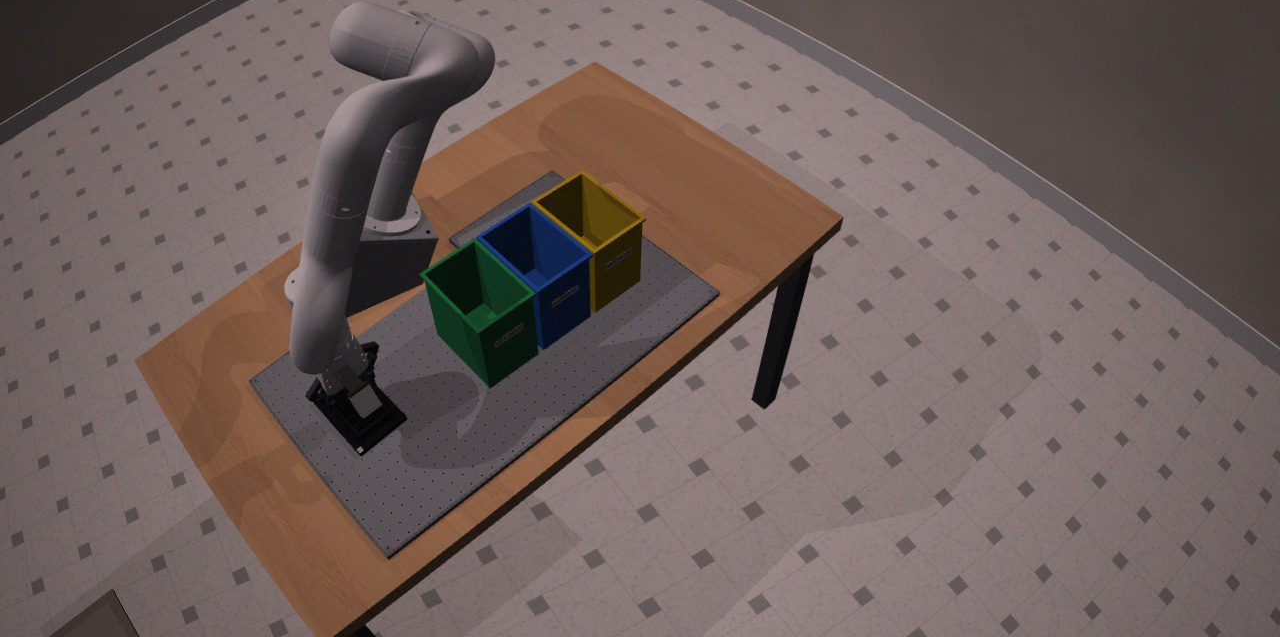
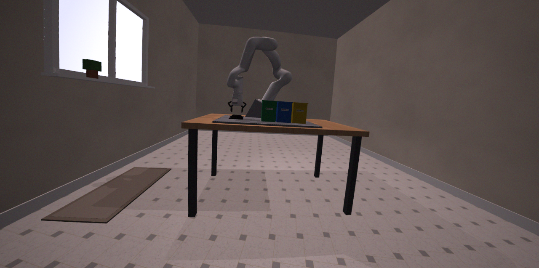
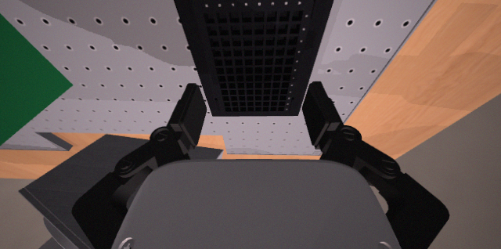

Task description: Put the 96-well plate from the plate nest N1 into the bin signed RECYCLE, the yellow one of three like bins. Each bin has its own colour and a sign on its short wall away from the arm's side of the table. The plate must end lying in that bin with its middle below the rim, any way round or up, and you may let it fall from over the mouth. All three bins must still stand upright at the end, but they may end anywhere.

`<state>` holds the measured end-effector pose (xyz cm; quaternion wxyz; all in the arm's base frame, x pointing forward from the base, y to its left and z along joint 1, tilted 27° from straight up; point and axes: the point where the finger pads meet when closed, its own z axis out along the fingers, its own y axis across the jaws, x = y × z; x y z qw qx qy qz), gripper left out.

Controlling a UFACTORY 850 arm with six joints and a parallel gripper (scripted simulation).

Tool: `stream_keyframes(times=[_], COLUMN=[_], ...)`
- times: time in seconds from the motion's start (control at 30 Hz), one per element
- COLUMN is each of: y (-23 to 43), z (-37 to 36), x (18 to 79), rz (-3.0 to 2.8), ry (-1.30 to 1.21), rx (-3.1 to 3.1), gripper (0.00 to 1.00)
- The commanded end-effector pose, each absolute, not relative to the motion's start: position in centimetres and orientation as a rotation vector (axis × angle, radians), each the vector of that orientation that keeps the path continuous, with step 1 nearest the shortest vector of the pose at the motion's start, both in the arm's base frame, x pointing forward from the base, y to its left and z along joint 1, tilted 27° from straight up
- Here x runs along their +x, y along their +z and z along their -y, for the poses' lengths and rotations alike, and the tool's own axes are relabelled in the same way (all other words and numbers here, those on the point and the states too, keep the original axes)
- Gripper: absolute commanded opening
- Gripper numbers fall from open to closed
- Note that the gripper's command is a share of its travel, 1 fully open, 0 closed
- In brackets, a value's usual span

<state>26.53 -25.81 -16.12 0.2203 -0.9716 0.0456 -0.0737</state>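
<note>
Hovering low over the 96-well plate [image 3: 252,51], which sat in its nest [image 1: 358,420] on the counter [image 1: 680,158], the jaws were spread wide, one finger [image 3: 192,113] off each long side, likely so closing would pinch it squarely.

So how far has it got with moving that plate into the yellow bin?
Nothing is finished yet. The black plate lies in its nest, unlifted. Right now the open gripper hangs just above it, a finger at each side. Gripping, lifting, carrying past the green and blue bins to the yellow bin all remain.
</note>
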Motion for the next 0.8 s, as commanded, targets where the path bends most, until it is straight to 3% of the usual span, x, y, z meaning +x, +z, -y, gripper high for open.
stream_keyframes(times=[0.0,0.77], y=[-16.78,-17.59], z=[25.58,25.2], x=[26.71,26.86], rz=[-0.126,-0.126], ry=[-0.207,-0.207], rx=[-2.689,-2.689], gripper=[1.0,1.0])
